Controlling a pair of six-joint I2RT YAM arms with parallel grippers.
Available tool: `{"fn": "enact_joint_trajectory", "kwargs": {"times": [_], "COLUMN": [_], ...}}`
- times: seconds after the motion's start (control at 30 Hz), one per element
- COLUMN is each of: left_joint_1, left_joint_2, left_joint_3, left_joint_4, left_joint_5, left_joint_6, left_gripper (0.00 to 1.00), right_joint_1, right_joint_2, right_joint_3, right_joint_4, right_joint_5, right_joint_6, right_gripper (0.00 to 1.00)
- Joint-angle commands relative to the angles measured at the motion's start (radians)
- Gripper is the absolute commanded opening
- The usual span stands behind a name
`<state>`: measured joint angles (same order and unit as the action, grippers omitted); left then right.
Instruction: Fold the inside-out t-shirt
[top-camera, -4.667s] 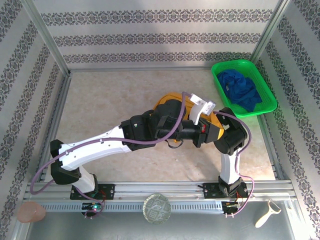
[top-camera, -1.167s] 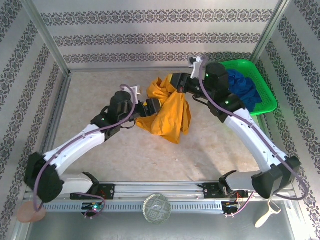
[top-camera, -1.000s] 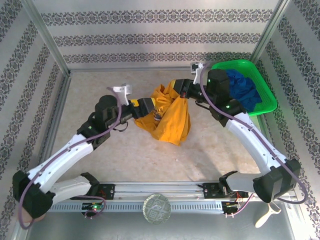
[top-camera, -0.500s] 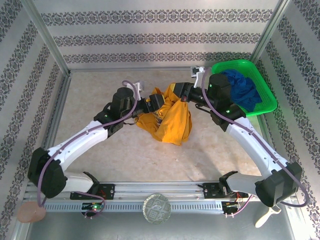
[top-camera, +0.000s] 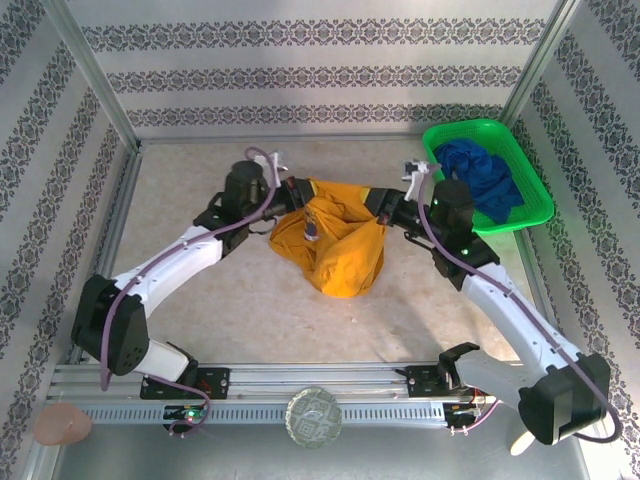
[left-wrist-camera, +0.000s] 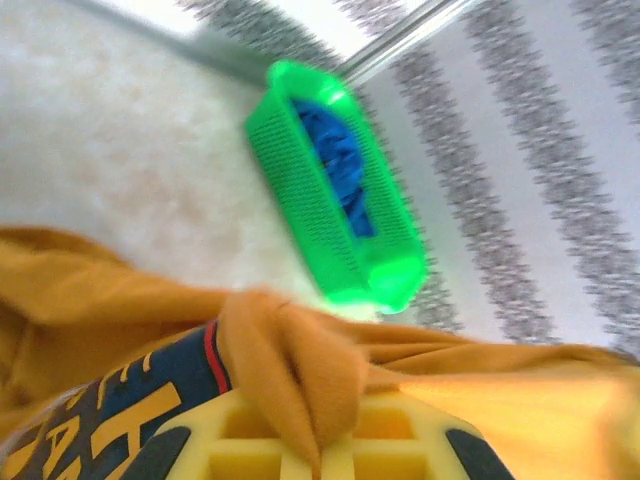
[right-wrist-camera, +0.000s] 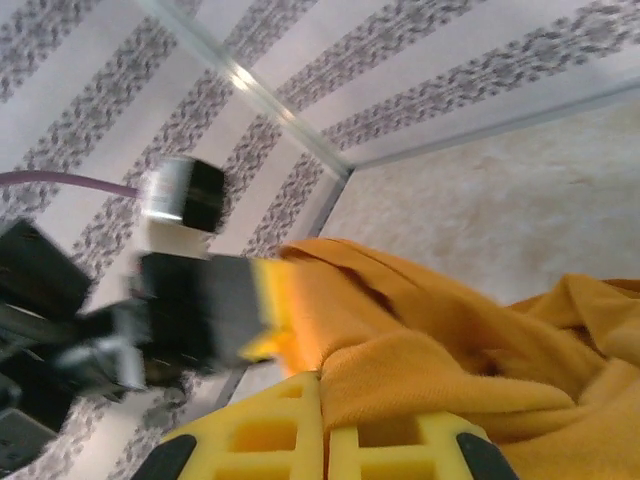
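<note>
The inside-out t-shirt (top-camera: 335, 240), mustard yellow, hangs stretched between my two grippers above the middle of the table, its lower part bunched on the surface. My left gripper (top-camera: 290, 190) is shut on its left top edge. In the left wrist view a fold of the t-shirt (left-wrist-camera: 290, 350) is pinched in the left gripper (left-wrist-camera: 322, 420), with a dark blue print beside it. My right gripper (top-camera: 385, 205) is shut on the right top edge. The right wrist view shows the t-shirt (right-wrist-camera: 450, 350) clamped in the right gripper (right-wrist-camera: 325, 400).
A green basket (top-camera: 530, 185) holding a dark blue garment (top-camera: 480, 180) stands at the back right, close to the right arm. Patterned walls enclose the table on three sides. Beyond the front rail lie a peeler (top-camera: 535, 430), a round disc (top-camera: 314, 415) and a pink lump (top-camera: 62, 425).
The left gripper has shut on the shirt's edge. Both grippers have moved apart, the right one towards the basket, and the shirt is pulled wider between them.
</note>
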<state>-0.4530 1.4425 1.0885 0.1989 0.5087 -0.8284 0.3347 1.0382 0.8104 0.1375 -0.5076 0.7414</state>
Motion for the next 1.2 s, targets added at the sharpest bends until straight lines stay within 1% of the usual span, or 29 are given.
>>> {"fn": "enact_joint_trajectory", "kwargs": {"times": [0.0, 0.03, 0.07, 0.13, 0.2, 0.23, 0.3, 0.37, 0.47, 0.53, 0.67, 0.73, 0.83, 0.87, 0.9, 0.93, 1.0, 1.03, 1.07, 1.17], "left_joint_1": [0.088, 0.107, 0.121, 0.146, 0.159, 0.161, 0.16, 0.161, 0.16, 0.156, 0.138, 0.123, 0.107, 0.105, 0.103, 0.103, 0.104, 0.106, 0.114, 0.156], "left_joint_2": [-0.051, -0.046, -0.039, -0.019, 0.001, 0.008, 0.011, 0.006, -0.004, -0.012, -0.023, -0.028, -0.031, -0.035, -0.039, -0.044, -0.054, -0.062, -0.067, -0.082], "left_joint_3": [-0.019, -0.026, -0.034, -0.048, -0.055, -0.053, -0.048, -0.049, -0.044, -0.039, -0.012, -0.004, -0.001, -0.002, -0.003, -0.005, -0.004, -0.001, -0.002, -0.024], "left_joint_4": [0.278, 0.345, 0.413, 0.558, 0.671, 0.7, 0.691, 0.64, 0.56, 0.5, 0.368, 0.323, 0.307, 0.304, 0.299, 0.295, 0.28, 0.259, 0.245, 0.278], "left_joint_5": [0.234, 0.282, 0.319, 0.383, 0.423, 0.438, 0.439, 0.423, 0.395, 0.369, 0.342, 0.333, 0.33, 0.331, 0.33, 0.331, 0.336, 0.341, 0.347, 0.372], "left_joint_6": [-0.076, -0.117, -0.164, -0.269, -0.347, -0.372, -0.382, -0.375, -0.358, -0.341, -0.289, -0.269, -0.264, -0.265, -0.265, -0.266, -0.263, -0.252, -0.246, -0.27], "left_gripper": [0.0, 0.0, 0.0, 0.0, 0.0, 0.0, 0.0, 0.0, 0.0, 0.0, 0.0, 0.0, 0.0, 0.0, 0.0, 0.0, 0.0, 0.0, 0.0, 0.0], "right_joint_1": [-0.022, -0.022, -0.023, -0.03, -0.027, -0.016, 0.02, 0.089, 0.21, 0.284, 0.378, 0.401, 0.397, 0.389, 0.372, 0.35, 0.298, 0.266, 0.237, 0.133], "right_joint_2": [-0.004, 0.009, 0.025, 0.048, 0.001, -0.035, -0.118, -0.179, -0.181, -0.125, 0.051, 0.155, 0.283, 0.312, 0.336, 0.354, 0.355, 0.338, 0.317, 0.236], "right_joint_3": [-0.122, -0.144, -0.151, -0.158, -0.172, -0.167, -0.132, -0.086, 0.001, 0.069, 0.208, 0.284, 0.37, 0.386, 0.393, 0.391, 0.359, 0.33, 0.303, 0.217], "right_joint_4": [0.108, 0.09, 0.045, -0.037, -0.07, -0.1, -0.171, -0.227, -0.272, -0.275, -0.247, -0.234, -0.238, -0.24, -0.238, -0.234, -0.214, -0.195, -0.18, -0.139], "right_joint_5": [0.101, 0.15, 0.197, 0.249, 0.271, 0.287, 0.325, 0.374, 0.448, 0.498, 0.549, 0.555, 0.561, 0.566, 0.566, 0.557, 0.523, 0.497, 0.464, 0.354], "right_joint_6": [0.046, 0.03, 0.014, -0.041, -0.057, -0.06, -0.091, -0.129, -0.183, -0.207, -0.251, -0.267, -0.27, -0.267, -0.257, -0.241, -0.22, -0.209, -0.202, -0.181], "right_gripper": [0.41, 0.57, 0.63, 0.68, 0.68, 0.68, 0.68, 0.7, 0.73, 0.74, 0.76, 0.77, 0.76, 0.74, 0.69, 0.57, 0.18, 0.05, 0.0, 0.0]}}
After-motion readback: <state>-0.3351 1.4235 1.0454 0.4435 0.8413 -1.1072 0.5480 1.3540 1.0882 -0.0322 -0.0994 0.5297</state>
